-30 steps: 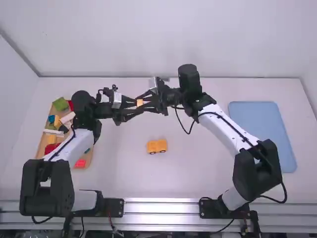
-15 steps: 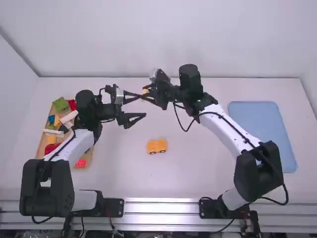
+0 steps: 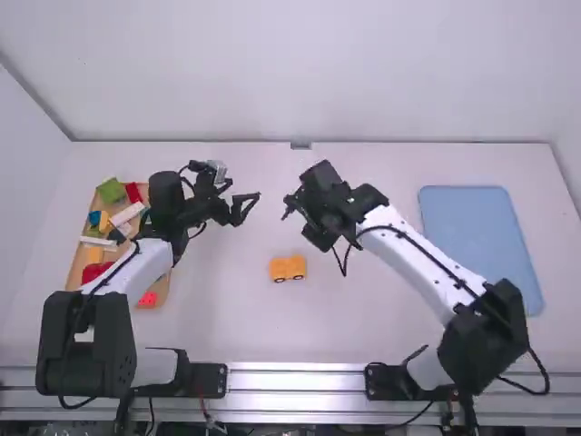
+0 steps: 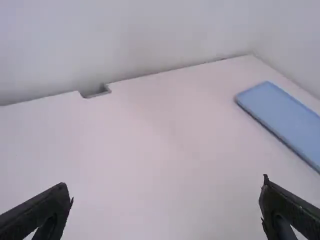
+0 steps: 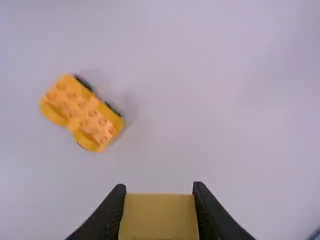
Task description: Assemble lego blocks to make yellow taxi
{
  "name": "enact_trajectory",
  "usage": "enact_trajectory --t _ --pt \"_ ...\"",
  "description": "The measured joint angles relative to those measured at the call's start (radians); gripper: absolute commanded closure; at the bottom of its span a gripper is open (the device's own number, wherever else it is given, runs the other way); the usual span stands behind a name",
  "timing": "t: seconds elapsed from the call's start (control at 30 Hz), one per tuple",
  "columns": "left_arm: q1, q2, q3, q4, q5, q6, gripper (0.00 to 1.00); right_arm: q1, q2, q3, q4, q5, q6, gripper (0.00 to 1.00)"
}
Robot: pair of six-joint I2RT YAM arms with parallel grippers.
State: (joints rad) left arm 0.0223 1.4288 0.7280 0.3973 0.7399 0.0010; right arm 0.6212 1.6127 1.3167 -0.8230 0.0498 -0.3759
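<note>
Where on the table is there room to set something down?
Bare table runs between the yellow car and the front rail, and between the right arm and the back wall. The blue tray is bare too. It's crowded on the left, where the left arm crosses the wooden block tray.

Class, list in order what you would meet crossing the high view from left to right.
Tray of blocks → left gripper, its jaws open → yellow wheeled lego piece → blue tray.
</note>
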Motion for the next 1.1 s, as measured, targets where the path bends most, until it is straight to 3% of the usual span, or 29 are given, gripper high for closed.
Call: enact_trajectory --t 0.33,0.63,0.77,0.8,1.1 --pt "0.000 0.000 0.000 -0.050 -0.021 0.037 0.01 -0.039 0.321 0.000 -0.034 -0.041 -0.324 1.00" --pt "0.000 0.000 0.000 -0.060 -0.021 0.053 0.01 -0.039 0.418 0.000 -0.016 -0.050 -0.423 1.00" --pt "0.000 0.000 0.000 -0.061 -0.021 0.053 0.01 -0.039 0.447 0.000 -0.018 -0.050 -0.442 0.68" --pt "0.000 0.000 0.000 -0.061 -0.021 0.053 0.01 -0.039 0.451 0.000 -0.019 -0.050 -0.444 0.02" --pt "0.000 0.000 0.000 -0.064 -0.021 0.052 0.01 -0.039 0.452 0.000 -0.046 -0.047 -0.457 0.02"
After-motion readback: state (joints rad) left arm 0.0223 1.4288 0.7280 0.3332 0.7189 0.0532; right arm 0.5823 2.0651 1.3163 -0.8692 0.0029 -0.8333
